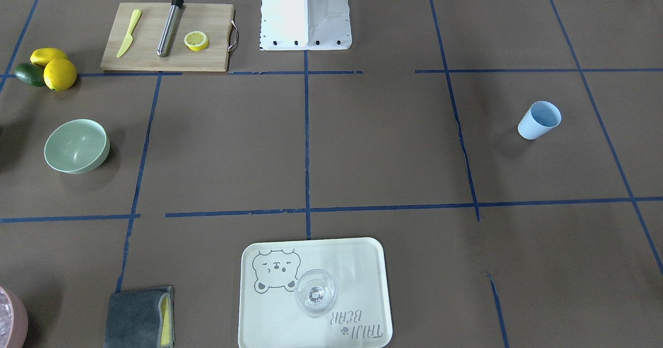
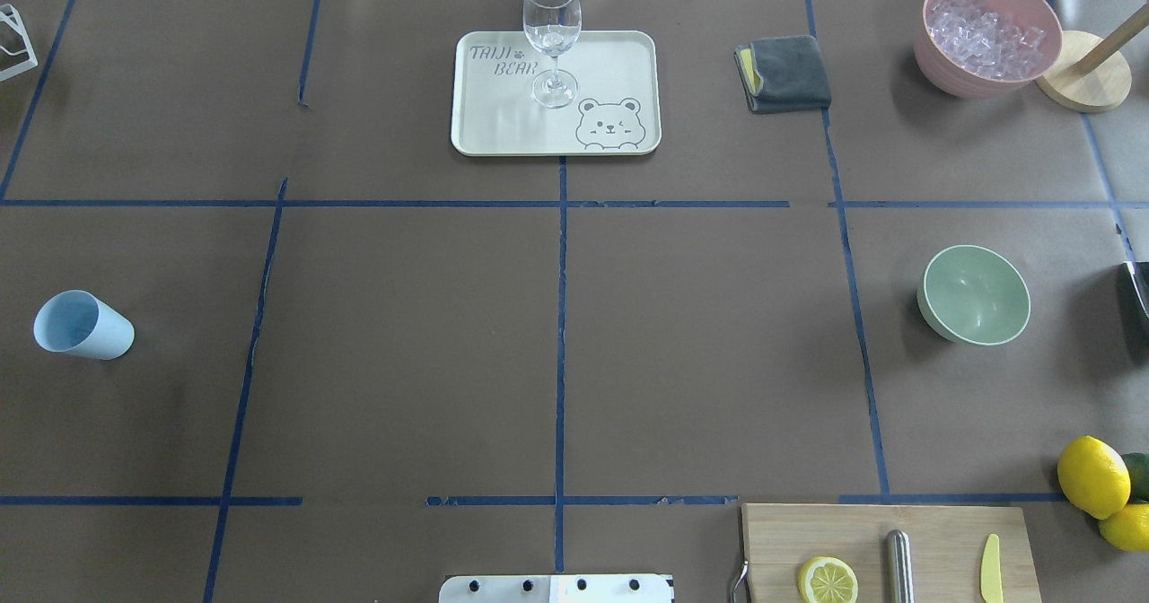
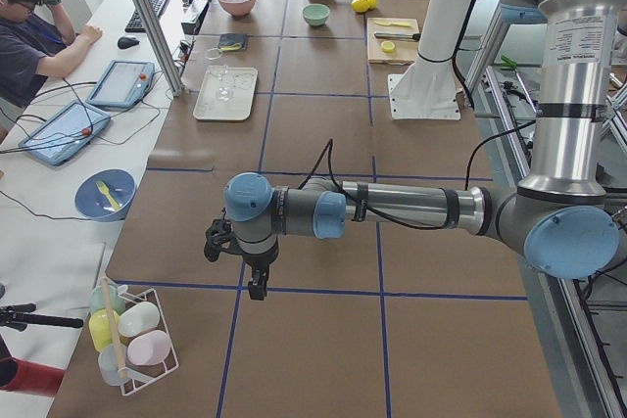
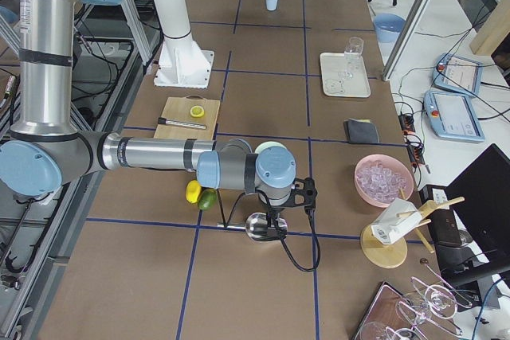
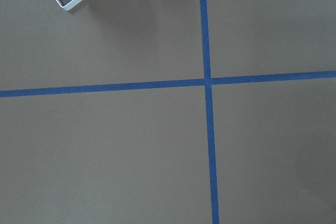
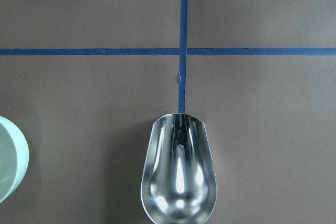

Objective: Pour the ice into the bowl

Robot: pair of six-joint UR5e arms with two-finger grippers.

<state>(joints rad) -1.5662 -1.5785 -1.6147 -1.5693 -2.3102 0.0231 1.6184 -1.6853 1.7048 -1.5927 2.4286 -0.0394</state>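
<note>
**Task items.** The ice [image 2: 987,29] is heaped in the pink container [image 2: 934,56] at the far right corner of the table [image 2: 404,361]. The bowl [image 2: 974,293] stands upright on the same side, nearer the robot and well apart from the container. It holds no ice.

**Implement.** A metal scoop [image 6: 178,177] shows in the right wrist view with its mouth empty. It is close to the bowl rim but not touching it.

**Right tool.** The right tool [image 4: 275,216] hangs directly over the scoop. It does not grip the scoop, but its fingers are not shown, so I cannot tell whether they are open.

**Left tool.** The left tool [image 3: 257,286] hangs over bare table at the opposite end. Its state cannot be told either.

**Assessment.** The task appears to be at its start, and the step in hand is securing the scoop.

**Recommendations.**
- Take a firm hold on the handle and keep the mouth level.
- Travel to the container and dig low into the heap.
- Lift without tilting.
- Cross to the bowl and tip only once the mouth is over the bowl's centre, as loose cubes may otherwise skid over the rim.
</note>
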